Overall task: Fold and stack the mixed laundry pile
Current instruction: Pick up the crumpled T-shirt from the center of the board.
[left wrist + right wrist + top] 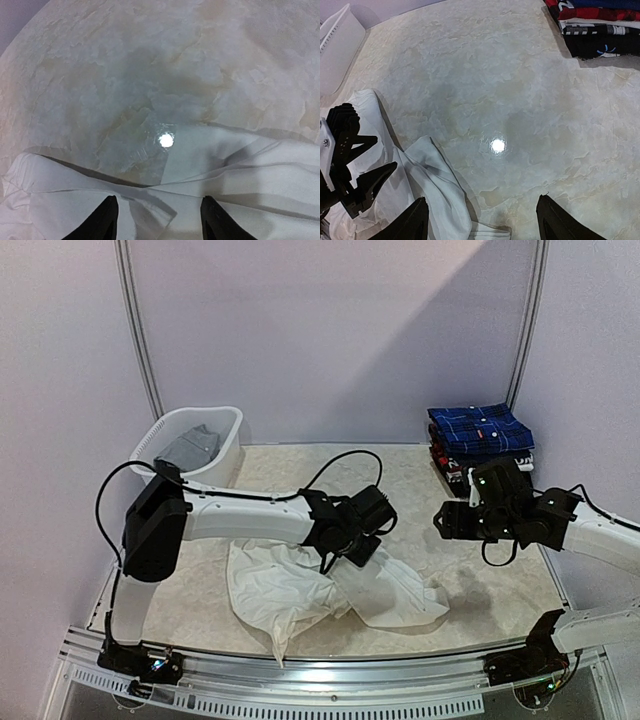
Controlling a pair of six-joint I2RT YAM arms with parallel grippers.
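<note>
The light is soft and falls from above. On the glossy table [125,60] a small white glare [166,140] shines just ahead of the left pincer [157,222]. A second glare [497,145] lies ahead of the right pincer [480,220]. Grey shadows with soft edges surround both spots. The white shirt [260,170] under the left pincer looks nearly overexposed.

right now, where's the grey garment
In the top view, the grey garment lies inside the white basket at the far left, well away from the folded stack at the far right.

White links [240,515], black joints [155,530], looping cables [345,452], black left pincer [158,200]
</note>
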